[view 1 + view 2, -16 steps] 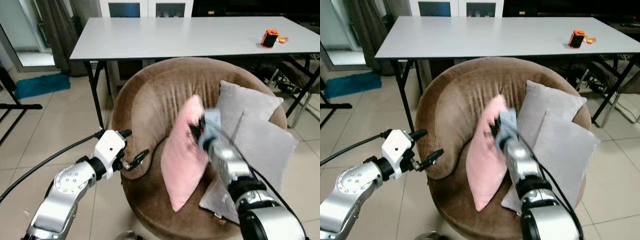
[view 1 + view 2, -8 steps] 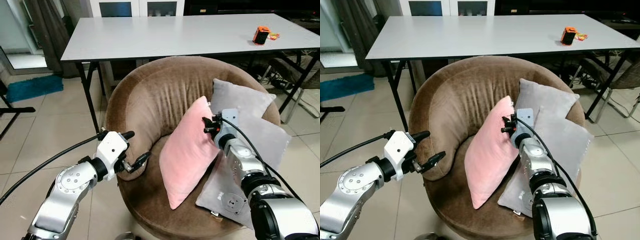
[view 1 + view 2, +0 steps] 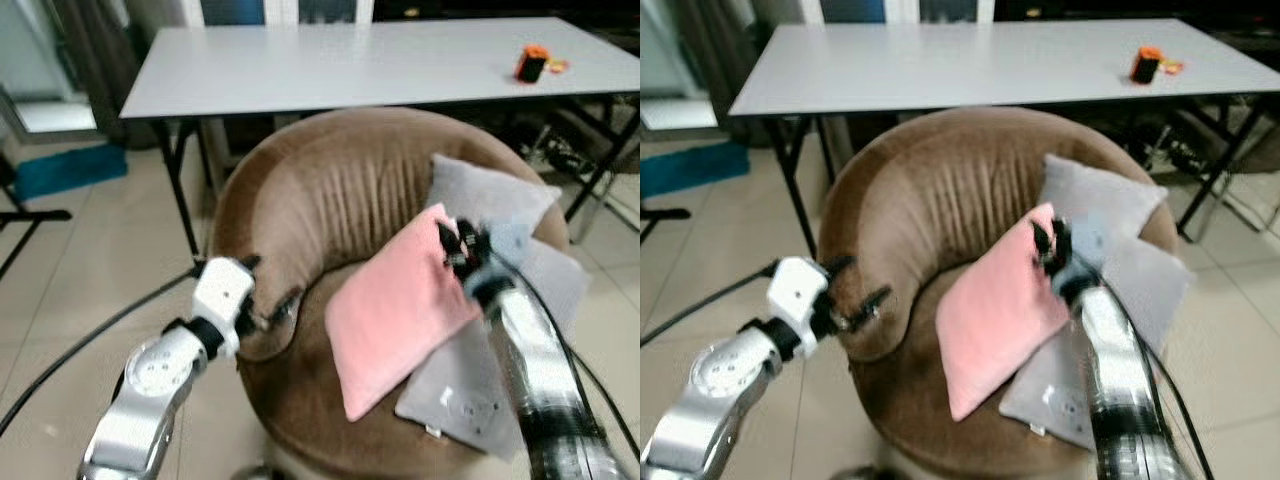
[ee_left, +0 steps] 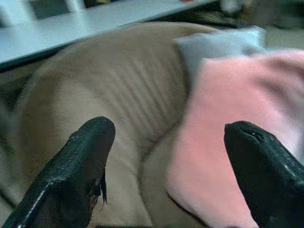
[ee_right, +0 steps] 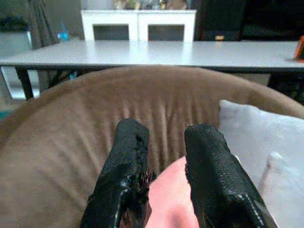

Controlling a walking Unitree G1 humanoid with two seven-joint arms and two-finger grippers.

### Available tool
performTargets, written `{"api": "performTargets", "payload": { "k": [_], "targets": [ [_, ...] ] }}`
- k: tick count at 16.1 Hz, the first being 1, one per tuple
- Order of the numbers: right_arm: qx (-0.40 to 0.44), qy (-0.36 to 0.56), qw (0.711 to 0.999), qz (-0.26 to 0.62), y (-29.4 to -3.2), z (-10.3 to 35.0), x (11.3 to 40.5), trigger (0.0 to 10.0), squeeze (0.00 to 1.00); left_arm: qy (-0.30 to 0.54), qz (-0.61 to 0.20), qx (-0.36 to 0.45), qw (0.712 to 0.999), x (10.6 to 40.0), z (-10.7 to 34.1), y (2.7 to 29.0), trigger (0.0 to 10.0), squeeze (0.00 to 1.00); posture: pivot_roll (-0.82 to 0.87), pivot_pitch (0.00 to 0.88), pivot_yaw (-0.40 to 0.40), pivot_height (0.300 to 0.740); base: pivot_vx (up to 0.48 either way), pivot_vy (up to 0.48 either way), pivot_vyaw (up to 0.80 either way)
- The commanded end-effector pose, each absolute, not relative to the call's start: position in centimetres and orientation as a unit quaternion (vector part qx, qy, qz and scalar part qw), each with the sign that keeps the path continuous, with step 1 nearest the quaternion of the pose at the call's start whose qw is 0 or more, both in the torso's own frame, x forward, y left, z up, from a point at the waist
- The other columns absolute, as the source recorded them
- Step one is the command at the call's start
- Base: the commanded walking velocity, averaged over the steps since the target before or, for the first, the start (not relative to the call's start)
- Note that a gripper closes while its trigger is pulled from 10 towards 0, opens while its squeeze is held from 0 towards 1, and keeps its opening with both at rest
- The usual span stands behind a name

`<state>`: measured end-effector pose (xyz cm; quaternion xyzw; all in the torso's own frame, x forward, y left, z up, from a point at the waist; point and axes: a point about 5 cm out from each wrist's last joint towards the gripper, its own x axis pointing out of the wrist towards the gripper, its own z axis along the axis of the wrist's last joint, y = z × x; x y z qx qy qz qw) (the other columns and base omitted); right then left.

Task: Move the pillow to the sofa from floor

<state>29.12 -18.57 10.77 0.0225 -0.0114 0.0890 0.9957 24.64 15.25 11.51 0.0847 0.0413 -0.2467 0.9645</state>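
Observation:
A pink pillow [image 3: 400,300] lies tilted on the seat of the round brown sofa [image 3: 330,190], leaning against two grey pillows [image 3: 490,195]. My right gripper [image 3: 455,242] is at the pink pillow's upper right corner and is shut on it. In the right wrist view the pink fabric [image 5: 166,199] sits between the bases of the two fingers [image 5: 209,156]. My left gripper [image 3: 272,302] hovers open beside the sofa's left front rim, holding nothing. The left wrist view has its gripper [image 4: 168,128] facing the pink pillow [image 4: 228,137] from a distance.
A long grey table [image 3: 350,60] stands behind the sofa with an orange object [image 3: 535,62] on its far right. A blue mat [image 3: 60,170] and a black stand leg [image 3: 30,215] lie on the tiled floor at the left. Cables and chair legs crowd the right.
My right gripper has moved right and up with the pillow's corner, and the pink pillow has tipped from upright to a flatter lean. The left arm barely moved.

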Motion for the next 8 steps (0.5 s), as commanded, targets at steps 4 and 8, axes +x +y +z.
{"api": "performTargets", "payload": {
  "k": [4,8],
  "targets": [
    [0.069,0.008,0.996,0.054,-16.5,11.7,25.3,10.0,0.0,0.04,-0.203,0.076,0.975,24.3,11.4,15.3,10.0,0.0,0.01,0.0,0.02,0.74,0.0,0.0,-0.57],
    [0.072,0.014,0.996,0.041,-16.6,13.0,24.4,10.0,0.0,0.024,-0.194,0.091,0.977,24.6,11.9,15.3,10.0,0.0,0.01,0.0,0.021,0.74,0.0,0.0,-0.76]
  ]
}}
